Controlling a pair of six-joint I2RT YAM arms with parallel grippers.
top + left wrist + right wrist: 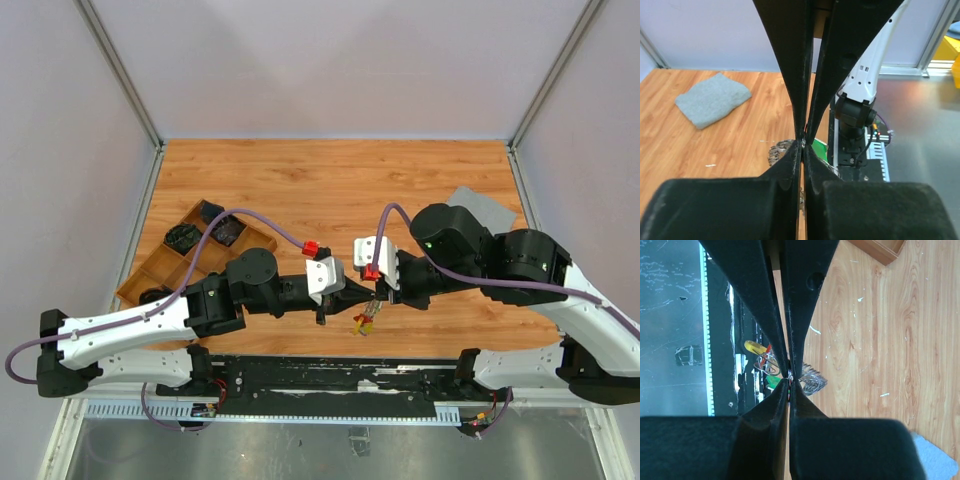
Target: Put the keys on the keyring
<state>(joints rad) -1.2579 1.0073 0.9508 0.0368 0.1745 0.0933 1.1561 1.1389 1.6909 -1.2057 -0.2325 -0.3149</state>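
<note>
The right hand [790, 376] hides most of the keyring [812, 382], whose keys [364, 322] are too small to separate.

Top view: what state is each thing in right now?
Left end effector: shut on the keyring.
Right end effector: shut on the keyring.
Keyring: held up between both.
Keys: dangling below it in a bunch.
Cloth: loosely folded, lying flat.
Tray: open, holding dark items.
</note>
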